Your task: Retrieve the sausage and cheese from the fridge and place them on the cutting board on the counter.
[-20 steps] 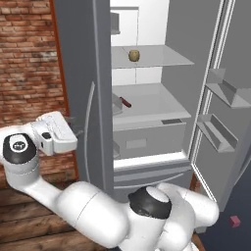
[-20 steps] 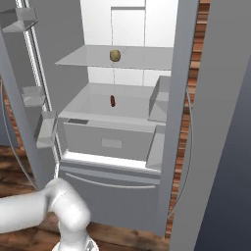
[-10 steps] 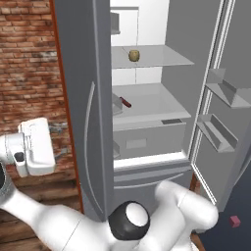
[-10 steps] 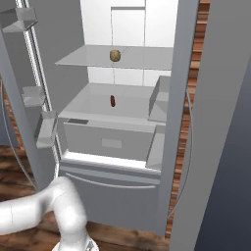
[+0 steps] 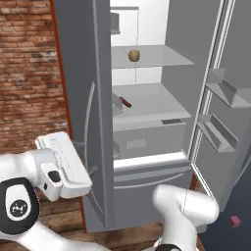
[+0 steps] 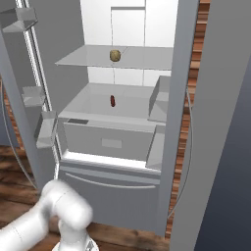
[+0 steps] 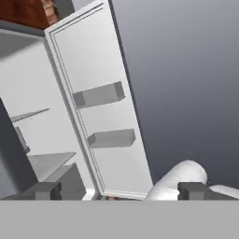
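Sausage (image 6: 113, 101): slim dark red-brown link, lying on the grey middle shelf (image 6: 128, 105) inside the fridge (image 5: 147, 147), around the middle of that shelf's depth, just left of the shelf's centre in the right base view; in the left base view seen at (image 5: 126, 103), close beside the edge of the left door (image 5: 81, 98); untouched, nothing gripping it. Cheese (image 6: 114, 55): small round yellowish-tan lump, resting on the upper shelf (image 6: 127, 58) directly above the sausage's level, well apart from it; in the left base view at (image 5: 134, 55), near the left end of that shelf. Below the middle shelf, a closed grey drawer (image 6: 105, 142); beneath that, the freezer drawer front with a long silver handle (image 6: 110, 184). Right door (image 5: 230, 98) swung wide, with bins (image 5: 218, 132) on its inner face; left door partly open, curved silver handle (image 5: 89, 122) on its outer face. Gripper (image 7: 116, 191): fingers spread fully apart, holding nothing, dark tips (image 7: 45, 190) low in the hand view, pointed toward the inner face of an open door with two grey bins (image 7: 100, 94); hand sits at near left outside the left door, well apart from both foods. Brick wall (image 5: 27, 73) to the left of the fridge; wooden floor (image 6: 14, 206) below.
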You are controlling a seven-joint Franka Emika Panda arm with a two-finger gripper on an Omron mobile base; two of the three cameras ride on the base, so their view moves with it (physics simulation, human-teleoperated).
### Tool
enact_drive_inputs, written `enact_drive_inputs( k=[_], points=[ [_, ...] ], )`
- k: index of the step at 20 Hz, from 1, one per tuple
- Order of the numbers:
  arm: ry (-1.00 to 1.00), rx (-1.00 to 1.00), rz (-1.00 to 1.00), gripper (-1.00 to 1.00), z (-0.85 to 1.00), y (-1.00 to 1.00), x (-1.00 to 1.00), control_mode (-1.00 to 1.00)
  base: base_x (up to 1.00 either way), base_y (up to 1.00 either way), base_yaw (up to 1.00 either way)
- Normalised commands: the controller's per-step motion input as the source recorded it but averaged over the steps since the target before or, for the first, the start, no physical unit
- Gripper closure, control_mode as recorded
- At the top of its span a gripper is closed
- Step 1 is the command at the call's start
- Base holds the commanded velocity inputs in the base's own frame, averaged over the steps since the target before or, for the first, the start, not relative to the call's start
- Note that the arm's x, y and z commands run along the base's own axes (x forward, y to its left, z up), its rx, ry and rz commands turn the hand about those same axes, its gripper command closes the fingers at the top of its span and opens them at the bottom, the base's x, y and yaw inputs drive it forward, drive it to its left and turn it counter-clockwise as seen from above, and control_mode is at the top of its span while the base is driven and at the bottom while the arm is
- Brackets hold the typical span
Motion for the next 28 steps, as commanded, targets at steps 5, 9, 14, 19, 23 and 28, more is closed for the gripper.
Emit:
enact_drive_inputs(
  k=[5, 9, 14, 19, 23, 28],
  points=[
    [0.00, 0.00, 0.54, -1.00, 0.00, -0.86, -0.12, -1.00, 0.00, 0.00, 0.00],
    [0.11, 0.14, 0.55, -1.00, 0.14, -0.59, 0.45, -1.00, 0.00, 0.00, 0.00],
    [0.18, 0.38, 0.29, -1.00, 0.13, -0.60, 0.93, -1.00, 0.00, 0.00, 0.00],
    [0.20, 0.40, 0.12, -1.00, 0.05, -0.29, 1.00, -1.00, 0.00, 0.00, 0.00],
    [0.10, 0.24, 0.14, -1.00, 0.00, -0.16, 0.96, -1.00, 0.00, 0.00, 0.00],
    [0.08, 0.30, 0.20, -1.00, 0.00, -0.26, 1.00, -1.00, 0.00, 0.00, 0.00]
  ],
)
